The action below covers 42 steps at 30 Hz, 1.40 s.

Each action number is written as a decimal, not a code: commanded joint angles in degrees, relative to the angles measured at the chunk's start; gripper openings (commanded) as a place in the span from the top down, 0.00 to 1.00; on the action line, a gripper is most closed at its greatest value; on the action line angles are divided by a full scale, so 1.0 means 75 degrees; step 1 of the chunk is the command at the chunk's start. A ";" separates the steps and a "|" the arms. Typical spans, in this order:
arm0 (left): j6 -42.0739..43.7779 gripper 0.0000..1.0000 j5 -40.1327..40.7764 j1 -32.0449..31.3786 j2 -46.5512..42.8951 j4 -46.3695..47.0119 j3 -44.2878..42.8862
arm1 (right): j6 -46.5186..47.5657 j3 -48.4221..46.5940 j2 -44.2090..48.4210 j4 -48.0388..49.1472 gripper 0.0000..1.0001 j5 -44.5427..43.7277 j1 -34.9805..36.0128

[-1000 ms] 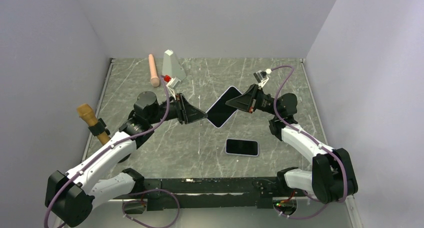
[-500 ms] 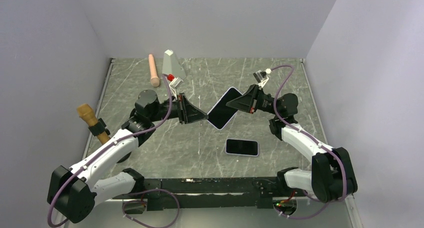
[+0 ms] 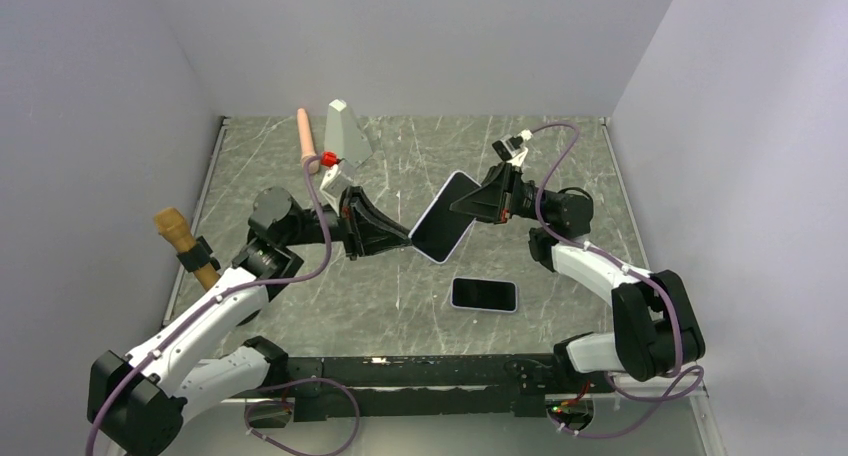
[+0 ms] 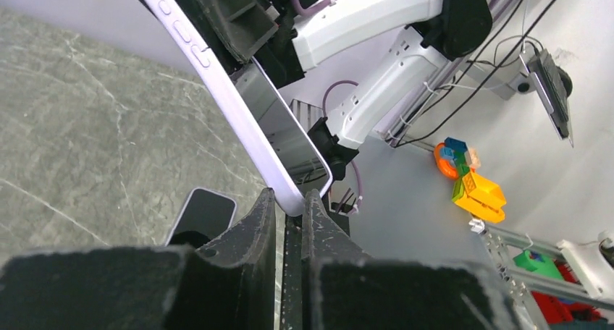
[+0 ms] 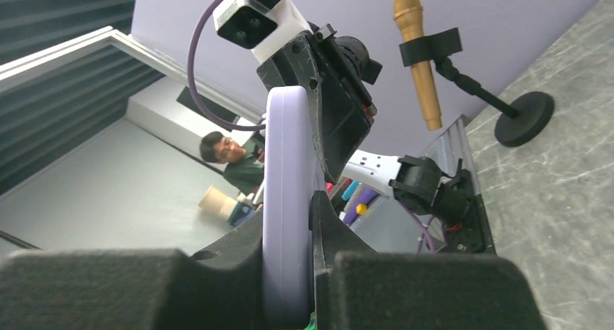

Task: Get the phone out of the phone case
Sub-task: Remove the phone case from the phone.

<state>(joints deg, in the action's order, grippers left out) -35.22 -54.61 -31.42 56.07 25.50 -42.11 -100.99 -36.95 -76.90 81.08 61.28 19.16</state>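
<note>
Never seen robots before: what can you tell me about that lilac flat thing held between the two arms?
It is a lilac plastic-looking phone case with rounded corners, side buttons and a dark glossy face. It hangs tilted above the table: the jaws of the left arm pinch its lower corner, those of the right arm clamp its upper edge.

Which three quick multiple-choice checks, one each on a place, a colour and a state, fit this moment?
1. Where is the loose phone? A flat on the table; B leaning on the back wall; C on the mic stand.
2. What colour is the rim of the case? A red; B lilac; C green.
3. How is the case held? A lying flat, untouched; B hanging from a cable; C in the air, pinched by left hand and right hand.

A: the top view shows it lying flat. B: both wrist views show a lilac rim. C: each hand grips one end.
</note>
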 commanded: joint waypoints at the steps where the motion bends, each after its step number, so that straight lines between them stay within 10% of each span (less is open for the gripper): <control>1: 0.1276 1.00 -0.0545 0.0196 0.0437 0.0235 0.0207 | -0.2367 -0.0738 0.0272 0.2287 1.00 -0.1229 0.0408; 15: 0.1167 0.99 0.0631 0.0539 0.0616 -0.0568 -0.0284 | -0.1993 -0.0850 0.0067 0.1853 1.00 -0.1491 0.0169; 20: -0.0543 0.28 0.1009 0.0511 -0.0403 0.0123 0.0555 | -0.1167 -0.0484 -0.0167 0.1427 1.00 -0.2320 0.0037; 23: -0.1594 0.06 0.1778 0.0324 -0.1090 0.0908 0.1074 | -0.0260 -0.0479 -0.0154 0.0651 1.00 -0.2699 0.0107; 42: -0.3278 0.51 0.3069 -0.0302 -0.0419 0.2756 0.1309 | 0.2854 -0.0607 0.0721 -0.2443 1.00 -0.4256 0.1198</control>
<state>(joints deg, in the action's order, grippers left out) -56.86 -32.88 -33.36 52.36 38.68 -32.97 -82.46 -39.99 -74.52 60.95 32.95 27.38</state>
